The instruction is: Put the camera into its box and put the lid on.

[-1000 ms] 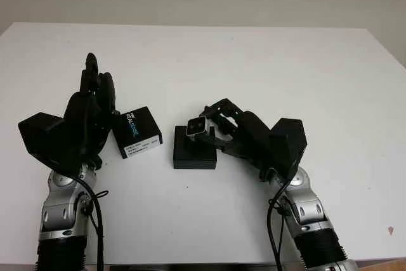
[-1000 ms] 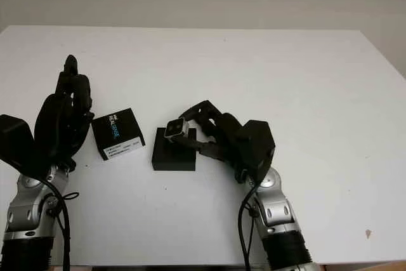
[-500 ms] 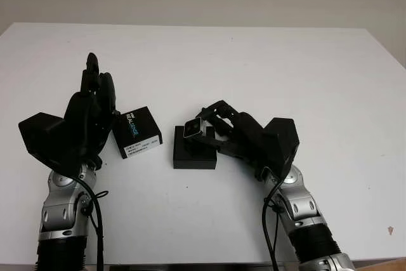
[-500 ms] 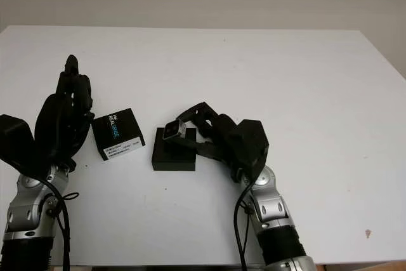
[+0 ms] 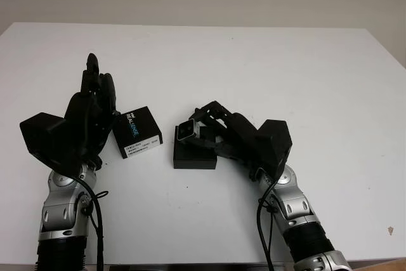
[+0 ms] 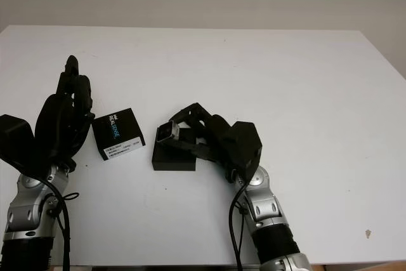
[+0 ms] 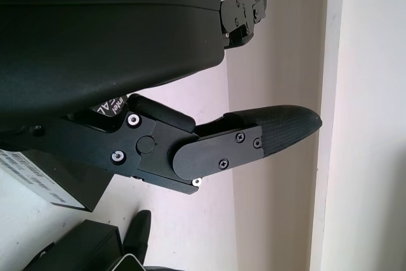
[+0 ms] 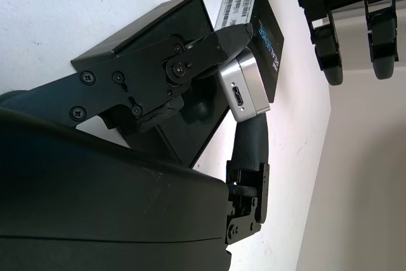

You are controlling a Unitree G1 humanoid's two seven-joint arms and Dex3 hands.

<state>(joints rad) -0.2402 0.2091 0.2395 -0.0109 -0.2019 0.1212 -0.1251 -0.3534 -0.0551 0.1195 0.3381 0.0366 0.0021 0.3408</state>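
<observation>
My right hand (image 5: 198,130) is shut on the small silver camera (image 5: 186,131), holding it just above the left part of the open black box (image 5: 193,154) near the table's middle. The right wrist view has the camera (image 8: 248,87) pinched between the fingers (image 8: 209,52) over the box (image 8: 152,23). The lid (image 5: 137,132), black with a white label and blue lettering, lies left of the box. My left hand (image 5: 95,103) stands open beside the lid's left edge.
The white table (image 5: 266,68) stretches wide behind and to the right of the box. A wall rises behind its far edge.
My right hand has carried the camera leftward over the box. The left hand and the lid have stayed where they were.
</observation>
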